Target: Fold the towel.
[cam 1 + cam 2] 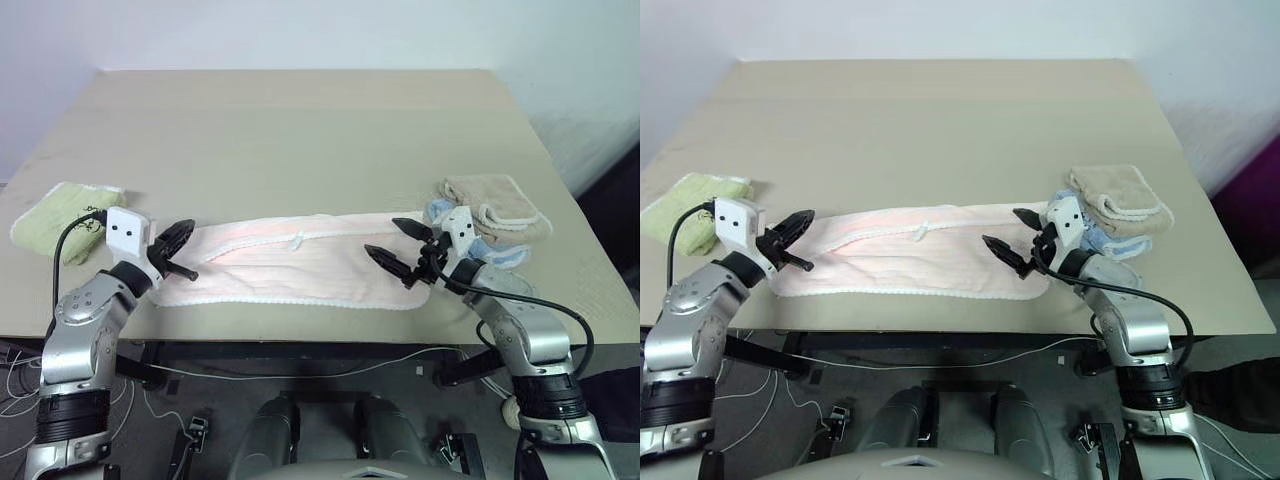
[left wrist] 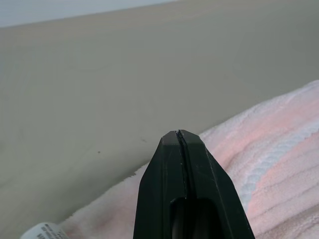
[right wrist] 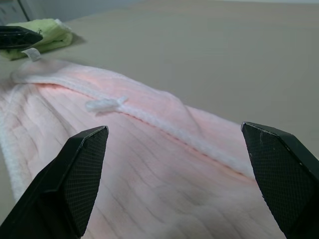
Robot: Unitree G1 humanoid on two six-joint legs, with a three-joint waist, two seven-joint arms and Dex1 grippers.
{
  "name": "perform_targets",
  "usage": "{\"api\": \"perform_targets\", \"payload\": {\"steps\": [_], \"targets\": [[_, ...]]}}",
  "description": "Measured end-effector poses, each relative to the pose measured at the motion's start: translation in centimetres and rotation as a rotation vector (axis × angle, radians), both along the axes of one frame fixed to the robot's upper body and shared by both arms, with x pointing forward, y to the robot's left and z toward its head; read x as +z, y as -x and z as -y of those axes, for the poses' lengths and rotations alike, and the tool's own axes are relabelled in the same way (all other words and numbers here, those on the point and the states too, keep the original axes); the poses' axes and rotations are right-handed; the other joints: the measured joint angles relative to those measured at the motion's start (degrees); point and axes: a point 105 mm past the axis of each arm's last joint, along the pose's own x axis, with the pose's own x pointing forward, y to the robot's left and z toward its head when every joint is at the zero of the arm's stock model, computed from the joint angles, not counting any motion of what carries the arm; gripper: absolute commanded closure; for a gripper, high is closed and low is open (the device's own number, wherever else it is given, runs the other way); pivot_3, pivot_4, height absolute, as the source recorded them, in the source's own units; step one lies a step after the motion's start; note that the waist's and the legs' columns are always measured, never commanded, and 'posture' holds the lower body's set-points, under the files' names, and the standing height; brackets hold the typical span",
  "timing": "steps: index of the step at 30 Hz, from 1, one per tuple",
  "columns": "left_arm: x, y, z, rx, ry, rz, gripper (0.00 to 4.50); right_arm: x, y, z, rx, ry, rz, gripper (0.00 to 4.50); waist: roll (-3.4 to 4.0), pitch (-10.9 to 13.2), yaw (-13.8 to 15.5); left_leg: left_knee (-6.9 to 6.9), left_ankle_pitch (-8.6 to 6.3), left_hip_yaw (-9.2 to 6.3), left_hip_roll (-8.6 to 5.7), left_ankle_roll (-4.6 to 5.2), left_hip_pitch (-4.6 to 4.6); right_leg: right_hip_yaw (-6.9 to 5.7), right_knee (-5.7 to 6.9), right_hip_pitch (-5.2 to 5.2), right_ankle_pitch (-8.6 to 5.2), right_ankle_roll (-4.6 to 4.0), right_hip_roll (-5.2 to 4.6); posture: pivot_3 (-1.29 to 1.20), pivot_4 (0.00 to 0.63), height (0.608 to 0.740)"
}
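From the head views, the towel (image 1: pixel 300 262) lies as a long pink strip across the near part of the tabletop (image 1: pixel 300 130), already doubled lengthwise, with its white loop tag (image 1: pixel 295 241) about midway between the two claws. The left claw (image 1: pixel 180 250) is clenched on nothing, at the strip's left end; the right claw (image 1: pixel 398 250) hangs released over the right end. Just beyond the right claw sits a beige folded towel (image 1: pixel 497 205) on a light blue one (image 1: pixel 500 255); a green folded towel (image 1: pixel 62 217) lies outboard of the left claw.

In the left wrist view, the clenched fingers (image 2: pixel 185 194) point past the towel's edge, with cloth beneath and beside them. This claw would need to open before it can pinch its corner.

In the right wrist view, towel fills the space under the spread fingers (image 3: pixel 75 184). To fold end over end, I judge each claw should take both layers at a corner, so the doubled edge stays aligned.
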Motion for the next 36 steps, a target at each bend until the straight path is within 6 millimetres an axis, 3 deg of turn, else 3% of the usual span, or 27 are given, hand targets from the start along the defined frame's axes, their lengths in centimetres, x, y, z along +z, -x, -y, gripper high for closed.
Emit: {"api": "perform_targets", "payload": {"steps": [17,23,30,35,36], "targets": [[-0.3,0.3,-0.4,0.01,-0.04,-0.017,4.5,0.0,0.0,-0.3,0.007,-0.003,0.008,0.02,0.0,0.0,0.0,-0.01,0.0,0.0,0.0,0.0,0.0,0.0,0.0,0.0,0.0,0.0,0.0,0.0,0.15,0.74],[0.9,0.5,-0.1,0.005,-0.112,0.015,4.5,-0.1,0.1,-0.4,0.019,-0.003,0.01,0.02,0.0,0.0,0.0,-0.02,0.0,0.0,0.0,0.0,0.0,0.0,-0.01,0.0,0.0,0.0,-0.01,0.0,0.15,0.74],[1.7,0.9,-1.0,0.017,-0.327,-0.019,4.5,0.0,-0.6,-1.1,0.054,0.008,0.01,0.02,0.02,0.0,-0.2,-0.07,0.0,0.0,0.01,0.0,0.01,0.01,0.0,-0.04,0.0,-0.01,0.01,0.0,0.15,0.74],[2.8,1.6,-2.0,0.004,-0.644,-0.086,4.5,0.0,-0.8,-1.2,0.067,0.024,0.008,0.02,0.07,0.1,-0.1,-0.12,-0.01,0.01,-0.03,0.0,0.0,0.01,-0.08,-0.02,-0.01,-0.01,-0.03,0.0,0.15,0.74],[2.9,1.7,-1.8,-0.007,-0.677,-0.1,4.33,-0.1,-0.7,-1.2,0.071,0.026,0.007,0.01,0.08,0.1,0.0,-0.12,-0.01,0.01,-0.03,0.0,0.0,0.0,-0.09,-0.02,-0.01,-0.01,-0.03,0.0,0.15,0.74]]}}
